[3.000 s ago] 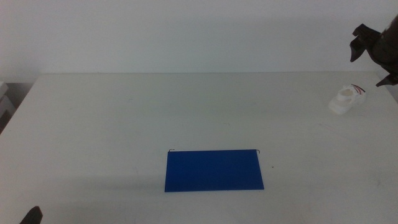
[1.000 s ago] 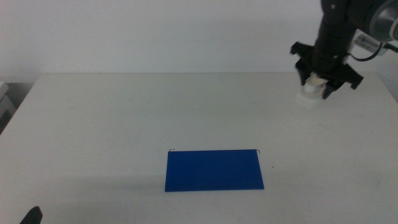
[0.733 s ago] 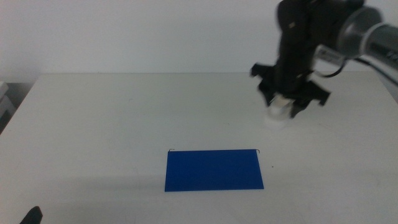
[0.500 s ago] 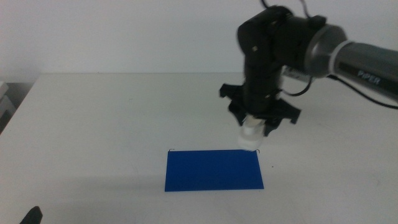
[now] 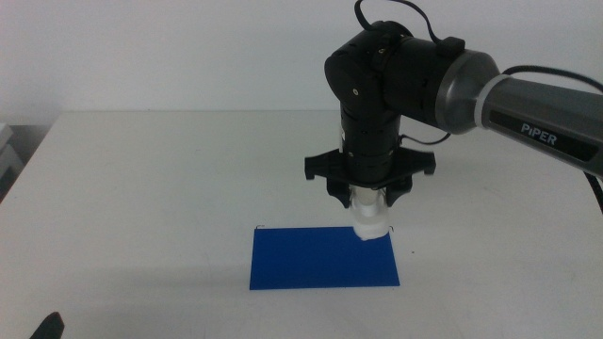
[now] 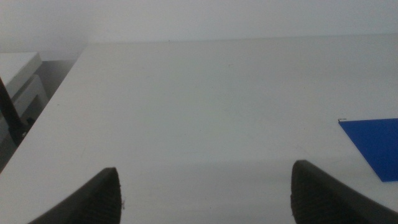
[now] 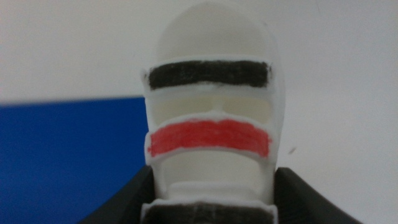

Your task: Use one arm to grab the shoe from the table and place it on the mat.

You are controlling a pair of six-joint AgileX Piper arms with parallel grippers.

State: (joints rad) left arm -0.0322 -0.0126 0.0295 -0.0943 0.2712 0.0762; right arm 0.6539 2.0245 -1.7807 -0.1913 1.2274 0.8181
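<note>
Right pincer point(image 5: 369, 201) around white strapped shoe point(image 7: 210, 118)

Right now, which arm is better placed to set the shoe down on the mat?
The right. Its gripper already grips the shoe, which hangs over the mat's far right corner. The left gripper is open and holds nothing, back at the table's near left edge.

The shoe point(image 7: 210, 112) looks like smooth, matt white plastic; its black and red straps have a rougher, felt-like face. The mat point(image 5: 320, 259) is a flat, even, matt blue sheet. The worktop point(image 5: 151, 179) is smooth, dull white. The arm point(image 5: 405, 75) has satin black and grey casing.
</note>
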